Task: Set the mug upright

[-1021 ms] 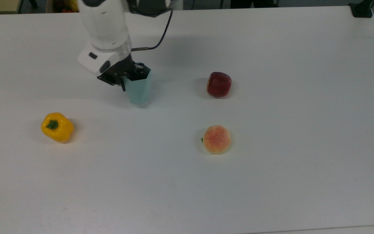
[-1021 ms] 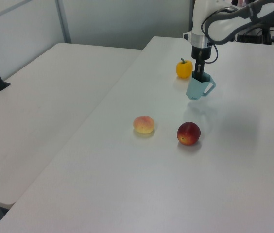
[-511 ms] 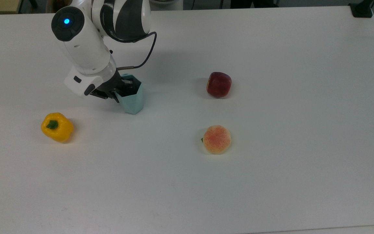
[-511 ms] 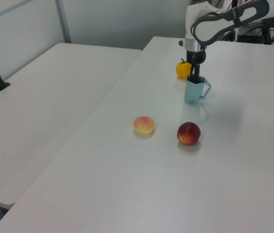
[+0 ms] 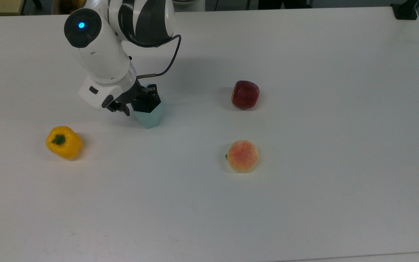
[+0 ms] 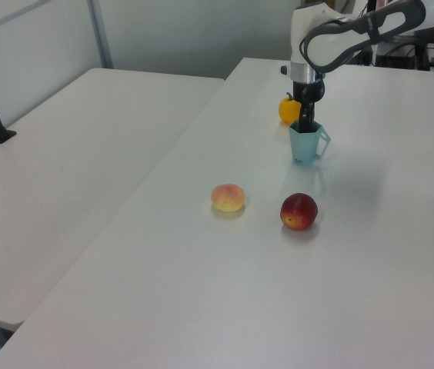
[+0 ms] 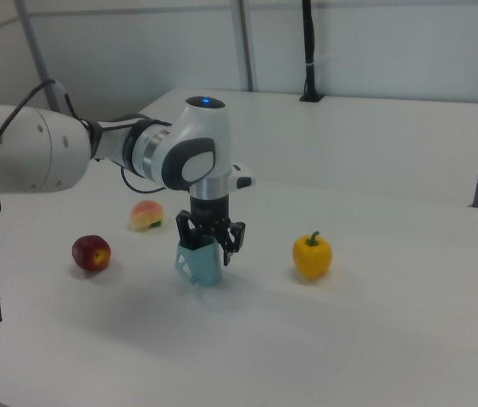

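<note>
We count one mug [image 5: 148, 113], one yellow bell pepper [image 5: 64, 142], one peach [image 5: 243, 156] and one red apple [image 5: 245, 94]. Our gripper [image 5: 136, 101] is releasing the upright mug's rim; open table [image 5: 340, 145] lies toward three o'clock in the top view.

No readable text anywhere.

We find no lettering, label, brand, number or sign that we can read on the white tabletop [image 5: 304, 203] or on anything standing on it.
</note>
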